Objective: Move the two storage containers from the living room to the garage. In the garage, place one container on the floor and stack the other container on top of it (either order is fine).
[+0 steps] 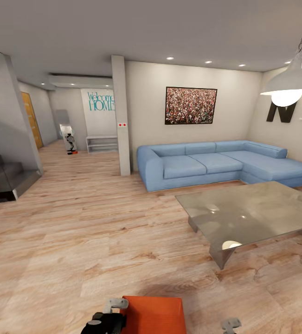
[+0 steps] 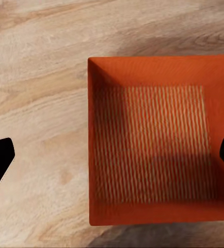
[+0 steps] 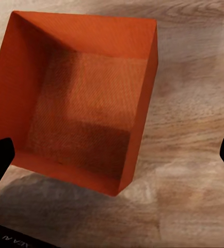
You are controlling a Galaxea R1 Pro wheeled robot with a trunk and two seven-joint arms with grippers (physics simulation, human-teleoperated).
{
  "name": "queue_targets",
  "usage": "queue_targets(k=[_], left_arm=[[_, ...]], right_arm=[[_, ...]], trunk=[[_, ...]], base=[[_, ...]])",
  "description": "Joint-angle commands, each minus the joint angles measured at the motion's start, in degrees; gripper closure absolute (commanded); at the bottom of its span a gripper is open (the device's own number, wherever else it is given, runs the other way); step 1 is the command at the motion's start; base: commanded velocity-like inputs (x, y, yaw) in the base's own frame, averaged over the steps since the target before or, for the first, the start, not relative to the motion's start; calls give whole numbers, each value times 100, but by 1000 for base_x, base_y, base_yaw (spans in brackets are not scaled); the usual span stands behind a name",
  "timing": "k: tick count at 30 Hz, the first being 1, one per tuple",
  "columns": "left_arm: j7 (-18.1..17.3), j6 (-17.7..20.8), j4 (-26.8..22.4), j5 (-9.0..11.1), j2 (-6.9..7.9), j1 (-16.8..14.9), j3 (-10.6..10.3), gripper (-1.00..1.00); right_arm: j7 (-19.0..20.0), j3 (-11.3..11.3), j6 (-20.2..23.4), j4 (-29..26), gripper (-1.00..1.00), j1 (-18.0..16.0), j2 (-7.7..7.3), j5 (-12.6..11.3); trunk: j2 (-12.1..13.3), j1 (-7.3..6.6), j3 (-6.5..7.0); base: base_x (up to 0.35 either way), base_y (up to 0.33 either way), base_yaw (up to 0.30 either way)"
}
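Hands first: the left hand point(image 1: 108, 311) hung beside the near-left edge of the orange bin point(image 1: 154, 314), its fingers spread wide with one side wall between them, touching nothing. The right hand point(image 1: 231, 324) hung off the bin's right side, fingers also apart, empty.

Largest, the wood floor point(image 1: 76, 232) ran wide and bare ahead and left toward the hallway. The blue sofa point(image 1: 215, 162) lined the far wall, with the glass coffee table point(image 1: 253, 211) before it, its near corner jutting to the right.

The bin sat on the floor right before the robot. I judged the step was picking it up: close the fingers squarely over a wall and lift level. The leftward route looked clearest, well away from that glass corner.
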Motion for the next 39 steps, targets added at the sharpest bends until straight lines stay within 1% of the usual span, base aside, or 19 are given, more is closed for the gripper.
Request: queue_targets(k=[1, 4, 7, 10, 12, 13, 15, 16, 19, 22, 26, 32, 34, 35, 37, 39], left_arm=[[4, -7, -7, -59, -2, -2, 1, -100], [10, -60, -4, -47, -2, -2, 7, -100], [12, -75, -2, -44, -7, -2, 9, -100], [13, -80, 0, -40, -3, -2, 10, -100], [13, -87, -1, -37, 2, -2, 35, -100], [13, -107, -2, -36, 4, -2, 82, -100], [13, -187, -2, -34, 5, -2, 241, -100], [13, -215, -3, -34, 6, -2, 291, -100], [-11, -410, -1, -28, 7, -2, 595, -100], [-39, -491, 4, -29, 1, -2, 715, -100], [-51, -512, 6, -33, -4, -1, 750, -100], [-57, -502, 24, -49, 1, -2, 748, -100], [-57, -503, 24, -50, -1, -2, 748, -100], [-57, -501, 27, -51, 0, -2, 748, -100], [-57, -497, 26, -51, 4, 0, 748, -100], [-58, -495, 27, -51, 4, -1, 748, -100]], right_arm=[[19, -9, 22, 10, -100, -1, -2, -2], [-6, -18, -28, 54, -100, 0, -7, -21], [-138, -20, -42, 66, -100, 0, -9, -184], [-351, -17, -46, 70, -100, 0, -10, -609], [-404, -15, -49, 70, -100, 0, -10, -792], [-426, -14, -52, 71, -100, 0, -10, -864], [-478, -9, -55, 71, -100, 0, -10, -936], [-494, -6, -55, 71, -100, 0, -10, -945], [-562, 24, -61, 71, -100, 0, -6, -966], [-581, 43, -64, 71, -100, 0, -3, -965], [-587, 49, -65, 71, -100, 0, -2, -963], [-588, 43, -69, 71, -100, 0, -2, -964], [-588, 42, -108, 71, -100, 0, -2, -966], [-588, 41, -219, 71, -100, 0, -2, -975], [-588, 41, -299, 71, -100, 0, -2, -982], [-588, 43, -325, 71, -100, 0, -2, -983]], trunk=[[-4, 0, -7], [-4, 0, -7], [-4, 0, -7], [-4, 0, -7], [-4, 0, -7], [-4, 0, -7], [-4, 0, -7], [-4, 0, -7], [-4, 0, -7], [-4, 0, -7], [-4, 0, -7], [-4, 0, -7], [-4, 0, -7], [-4, 0, -7], [-4, 0, -7], [-4, 0, -7]], base=[[0, 0, 0], [0, 0, 0], [0, 0, 0], [0, 0, 0], [0, 0, 0], [0, 0, 0], [0, 0, 0], [0, 0, 0], [0, 0, 0], [0, 0, 0], [0, 0, 0], [0, 69, 0], [0, 14, 0], [0, 5, 0], [0, 2, 0], [0, 1, 0]])
